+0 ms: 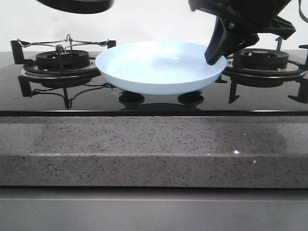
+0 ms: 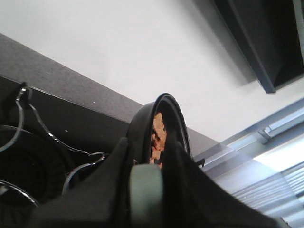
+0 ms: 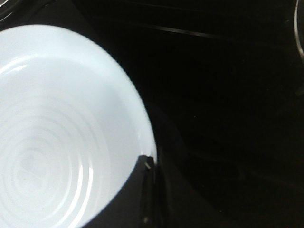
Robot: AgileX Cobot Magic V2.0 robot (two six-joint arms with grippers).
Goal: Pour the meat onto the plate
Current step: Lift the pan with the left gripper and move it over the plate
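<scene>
Across the whole front view: a black glass stove [image 1: 154, 103] set in a speckled grey surface [image 1: 154, 149], one burner [image 1: 62, 62] at the left, another [image 1: 264, 60] at the right. Between the burners, raised slightly off the glass: the plate [image 1: 161, 67], pale blue, round, with nothing in it.

Above the left burner, at the top edge of the front view: the dark underside of a pan [image 1: 77, 5]. In the left wrist view, the same pan [image 2: 161, 123] seen from its handle, with the meat [image 2: 157, 137] in it, small orange-brown pieces. Left gripper [image 2: 147, 190] closed on the pan handle, as far as can be judged.

Right gripper [image 1: 216, 53] at the right rim of the plate, fingers pinching the rim [image 3: 145, 164], so closed on the plate, probably to steady it.

Step in hand, by judgement: pan lifted, pouring not yet begun. Next: bring the pan over the middle of the plate, then tilt slowly, so no pieces fall on the glass.

No brand, label or readable writing anywhere.
</scene>
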